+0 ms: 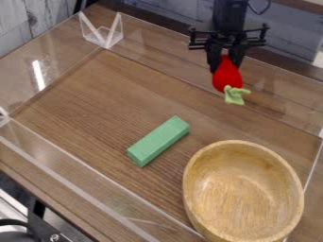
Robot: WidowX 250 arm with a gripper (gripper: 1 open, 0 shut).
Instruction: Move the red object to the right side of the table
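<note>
The carry step is in hand: the tool [229, 57], pointing down in the upper right of the frame, is pinched narrow on the strawberry [228, 70], whose green cap [236, 94] hangs low over the bench [89, 104]. Next, I reckon, it needs a spot near the right wall, a gentle lowering, then a release. The bench is dark wood grain, fenced by clear walls [38, 71]. 1 green block [158, 140] lies mid-frame; 1 wooden bowl [244, 192] sits at lower right.
</note>
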